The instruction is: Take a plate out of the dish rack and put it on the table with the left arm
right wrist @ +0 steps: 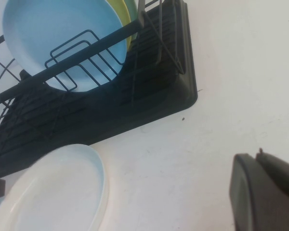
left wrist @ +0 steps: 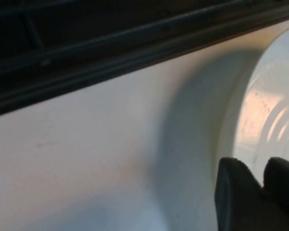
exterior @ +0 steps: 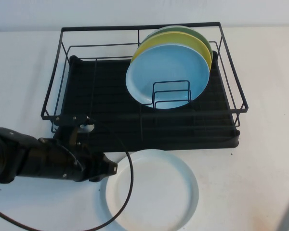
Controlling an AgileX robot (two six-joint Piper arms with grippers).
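Now the round white plate point(exterior: 156, 192) lies flat on the white desk point(exterior: 260, 173) before the black wire dish rack point(exterior: 144, 86); the left gripper point(exterior: 111, 169) is opening at its rim, while the right gripper point(right wrist: 265, 192) hovers beside, its state unclear.

The left arm point(exterior: 33, 159) is a bulky black body of rounded, matte housings joined end to end, with small bright screw heads dotted along its top edge. A thin black cable point(exterior: 127, 187) leaves it and swings out in a wide loop. It narrows to the left gripper point(exterior: 108, 169), black and blunt; in the left wrist view its fingers point(left wrist: 241, 197) are thick, smooth black pads with rounded corners, and a narrow slit shows between them. The right gripper point(right wrist: 267, 192) shows only in the right wrist view, as a dark grey moulded block with a rounded outline and a raised seam
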